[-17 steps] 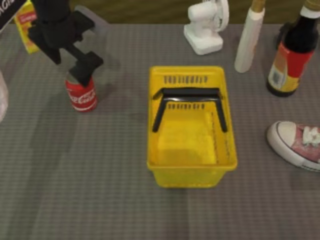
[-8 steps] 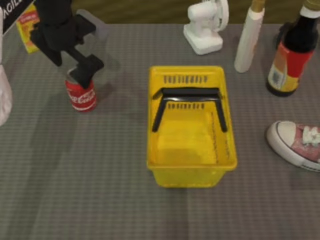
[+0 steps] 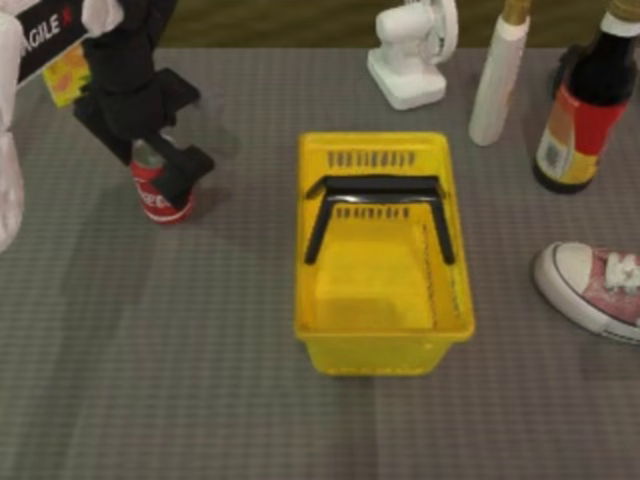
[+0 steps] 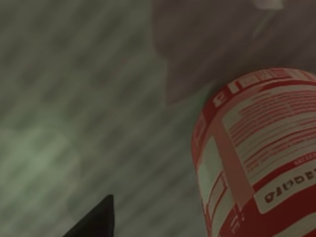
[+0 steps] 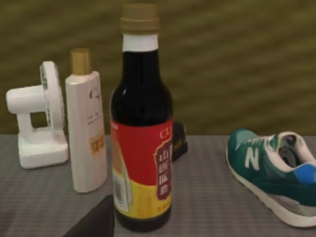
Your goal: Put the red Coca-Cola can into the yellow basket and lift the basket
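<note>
Early stage, judged from the layout. Red Coca-Cola can [image 3: 160,192] upright on the bench [image 3: 200,400] at the upper left of the top frame, well apart from the yellow basket [image 3: 384,345] at frame centre. Left gripper [image 3: 165,165] low over the can, dark fingers [image 3: 188,172] straddling its top and upper side; whether clamped on the can or merely around it, cannot tell. In the left wrist view, can [image 4: 261,153] filling one side of the frame very close, one finger tip [image 4: 96,222] alongside with bench visible between, so full closure not confirmed.

Basket empty, black handle [image 3: 378,188] folded down across its upper half, basket flat on the bench. Nothing yet inside; nothing lifted.

Right gripper out of the top frame; right wrist view facing a dark bottle with red label [image 5: 141,128], a white bottle [image 5: 87,133], a small white fan [image 5: 39,126] and a teal sneaker [image 5: 271,173]; only one dark finger tip [image 5: 94,222] visible, so state of those fingers not determinable.

Remaining: secure the can, carry across to the basket, release inside, then take the handle and raise the basket.
</note>
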